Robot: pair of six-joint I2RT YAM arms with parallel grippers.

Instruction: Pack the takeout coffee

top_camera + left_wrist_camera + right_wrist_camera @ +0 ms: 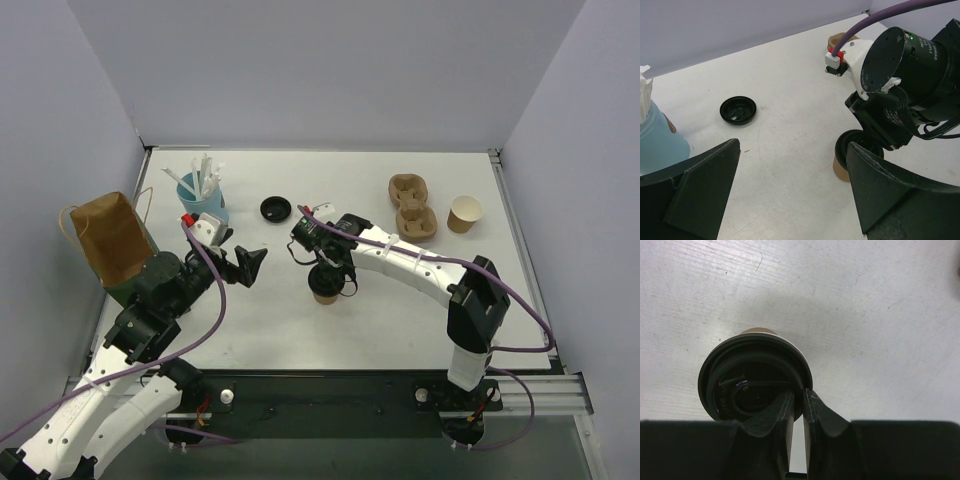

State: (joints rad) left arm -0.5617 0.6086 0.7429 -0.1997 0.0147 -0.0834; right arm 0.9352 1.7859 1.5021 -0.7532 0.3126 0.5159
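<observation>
Takeout coffee (325, 292): we see it standing upright near the middle of the bench (400, 325), black lid on top, directly under the right pincer.
Right pincer (799, 395): narrow. Its tips sit on either side of the lid's near rim with a slim gap between them, and from this close view we cannot tell whether they pinch the rim or only straddle it.
Left pincer (250, 266): wide and holding nothing. It hovers just left of the coffee, pointing toward it without touching it.
Loose lid (275, 208): a second black lid lying flat on the bench, behind the coffee.
Blue cup (201, 195): holds white straws, at the back left.
Paper bag (112, 238): brown, at the left edge beside the left arm.
Cup carrier (413, 206): brown pulp, at the back right.
Open cup (464, 213): tan, lidless, just right of the carrier.
</observation>
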